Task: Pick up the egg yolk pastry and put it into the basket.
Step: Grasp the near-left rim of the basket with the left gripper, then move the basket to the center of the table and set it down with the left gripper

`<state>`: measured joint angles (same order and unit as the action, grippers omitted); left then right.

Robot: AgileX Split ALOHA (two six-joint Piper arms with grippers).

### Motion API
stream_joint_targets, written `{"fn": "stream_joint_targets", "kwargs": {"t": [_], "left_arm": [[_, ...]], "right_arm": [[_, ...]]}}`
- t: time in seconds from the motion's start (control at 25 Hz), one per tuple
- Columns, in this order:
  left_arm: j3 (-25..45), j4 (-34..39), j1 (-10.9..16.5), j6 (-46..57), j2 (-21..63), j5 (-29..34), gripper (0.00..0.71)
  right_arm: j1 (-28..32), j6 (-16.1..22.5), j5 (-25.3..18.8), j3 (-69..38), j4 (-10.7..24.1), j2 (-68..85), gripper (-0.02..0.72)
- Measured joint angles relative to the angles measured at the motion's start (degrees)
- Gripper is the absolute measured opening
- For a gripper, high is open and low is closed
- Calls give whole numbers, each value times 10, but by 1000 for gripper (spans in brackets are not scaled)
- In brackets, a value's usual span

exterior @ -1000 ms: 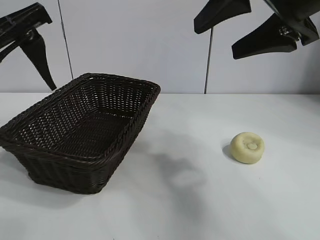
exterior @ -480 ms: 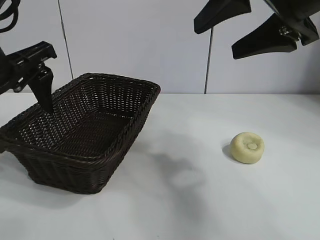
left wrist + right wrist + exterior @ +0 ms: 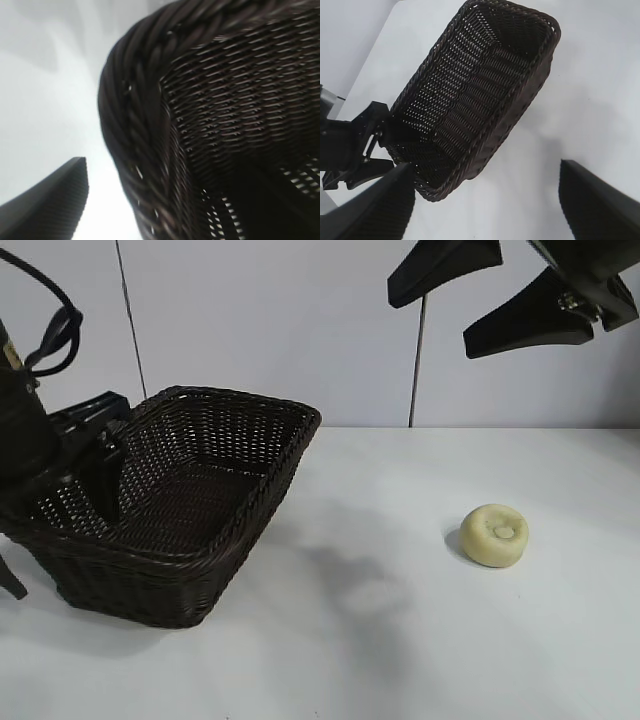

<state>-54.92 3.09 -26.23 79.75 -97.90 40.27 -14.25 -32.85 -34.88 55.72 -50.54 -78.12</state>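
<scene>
A: Exterior view, nearest first?
B: Basket [image 3: 170,510] lower left on the worktop [image 3: 400,640], left hand [image 3: 60,500] spread wide astride its rim, gripping nothing. Egg yolk pastry [image 3: 494,535] centre right.
A: Farther?
B: Right hand [image 3: 500,290] upper right, wide apart, empty.

One small pale cream-yellow round egg yolk pastry [image 3: 494,535], one large dark brown woven wicker basket [image 3: 200,540], one white table [image 3: 420,640], and two black claws: left claw [image 3: 55,530], right claw [image 3: 510,290].
</scene>
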Motion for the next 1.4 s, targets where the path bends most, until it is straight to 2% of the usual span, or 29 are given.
{"fn": "stream_joint_targets", "kwargs": {"t": [0.24, 0.36, 0.48, 0.52, 0.68, 0.92, 1.08, 1.2, 1.4], "left_arm": [[0, 0, 0, 6, -24, -10, 556], [0, 0, 0, 10, -25, -10, 439], [0, 0, 0, 18, -26, -13, 253], [0, -1, 0, 24, -26, -16, 212], [-3, -1, 0, 37, -26, -34, 108], [-5, -6, 8, 37, -22, -36, 102], [-5, -8, 40, 17, -4, -25, 99], [-12, -39, 71, -56, 8, -14, 98], [-31, -145, 130, -282, 10, 11, 99]], "right_arm": [[0, 0, 0, 0, 0, 0, 568], [0, 0, 0, 0, 0, 0, 568], [0, 0, 0, 0, 0, 0, 568], [0, 0, 0, 0, 0, 0, 568], [0, 0, 0, 0, 0, 0, 568], [0, 0, 0, 0, 0, 0, 568], [0, 0, 0, 0, 0, 0, 568], [0, 0, 0, 0, 0, 0, 568], [0, 0, 1, 0, 0, 0, 568]]}}
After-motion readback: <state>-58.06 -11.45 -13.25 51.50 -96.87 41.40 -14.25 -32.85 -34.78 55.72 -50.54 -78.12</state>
